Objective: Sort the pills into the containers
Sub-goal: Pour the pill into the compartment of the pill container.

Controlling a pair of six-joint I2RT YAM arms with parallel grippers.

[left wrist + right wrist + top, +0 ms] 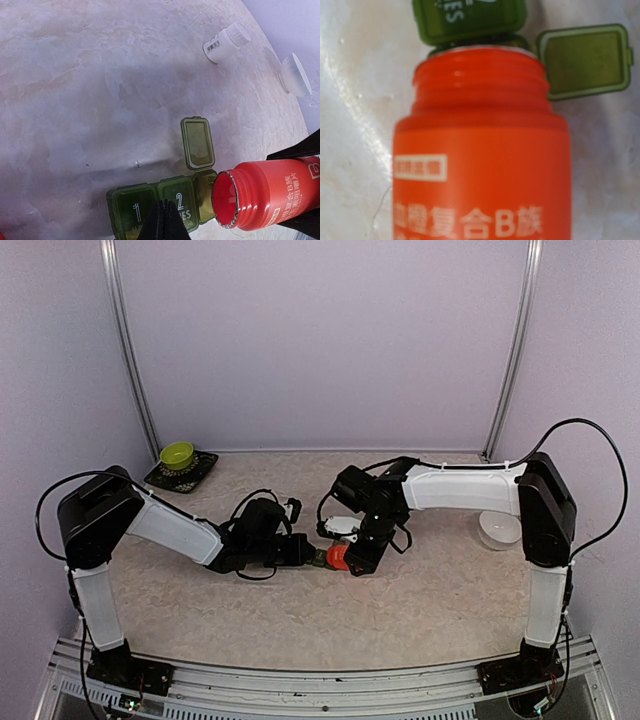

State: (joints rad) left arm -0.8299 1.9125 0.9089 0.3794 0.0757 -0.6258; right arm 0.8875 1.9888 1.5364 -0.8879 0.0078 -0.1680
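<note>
Containers [131, 207] seemed steadied by left gripper [163, 221], jaws together; right gripper [357, 553] held bottle [270, 192] clamped, mouth tipped at open third compartment [202, 196] to pour

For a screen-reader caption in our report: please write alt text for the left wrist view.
A red bottle, cap off, is tipped with its mouth at the open third compartment of a green pill box; lids 1 and 2 are shut. A white bottle lies beyond.
</note>
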